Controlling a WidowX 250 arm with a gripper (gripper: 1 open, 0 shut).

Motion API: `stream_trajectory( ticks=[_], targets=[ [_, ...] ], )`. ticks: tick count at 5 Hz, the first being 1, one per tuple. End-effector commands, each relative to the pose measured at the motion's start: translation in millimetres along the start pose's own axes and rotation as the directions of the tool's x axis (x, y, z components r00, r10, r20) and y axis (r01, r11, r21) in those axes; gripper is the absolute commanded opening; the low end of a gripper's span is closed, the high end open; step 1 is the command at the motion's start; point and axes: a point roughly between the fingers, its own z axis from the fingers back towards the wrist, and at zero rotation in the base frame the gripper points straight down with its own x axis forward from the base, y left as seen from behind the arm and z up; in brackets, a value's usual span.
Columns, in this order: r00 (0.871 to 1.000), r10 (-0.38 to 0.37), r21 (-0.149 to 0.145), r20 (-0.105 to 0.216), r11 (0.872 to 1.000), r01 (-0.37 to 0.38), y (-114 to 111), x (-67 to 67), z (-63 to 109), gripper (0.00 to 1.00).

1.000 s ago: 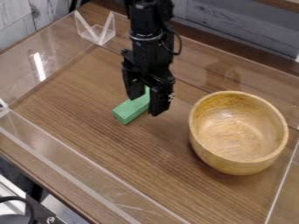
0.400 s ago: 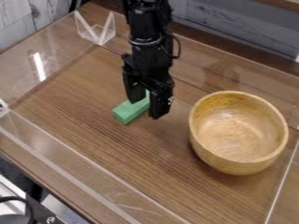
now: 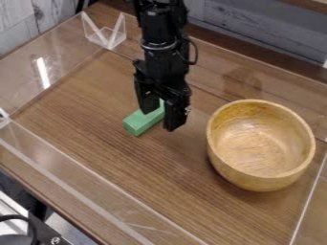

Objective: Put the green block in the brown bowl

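Green matte rectangular block (image 3: 141, 121) judged light, rigid; best pinched across narrow sides. Black gripper (image 3: 163, 113) spread wide, straddling it.

On the wooden tabletop (image 3: 90, 144), the black gripper (image 3: 161, 113) points straight down with its fingers (image 3: 173, 117) spread on either side of the green block (image 3: 141, 121), left of the empty brown bowl (image 3: 261, 144).

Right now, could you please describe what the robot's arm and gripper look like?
The arm is black throughout, built of blocky stacked segments with dark cabling along its side. The gripper is black too, ending in two flat, straight jaws. No markings are legible.
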Motion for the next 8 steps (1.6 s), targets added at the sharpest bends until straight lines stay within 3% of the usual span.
stream_trajectory(
  ticks=[1,2,5,8],
  targets=[
    [0.998,0.005,0.024,0.068,1.000,-0.006,0.5,4.0,20.7,1.00],
    [0.997,0.001,0.024,0.075,1.000,-0.003,0.4,4.5,21.3,1.00],
    [0.992,-0.116,0.043,0.057,0.993,0.113,17.4,3.2,9.8,1.00],
    [0.987,-0.155,0.054,0.045,0.987,0.152,27.1,4.7,-4.1,1.00]
  ],
)
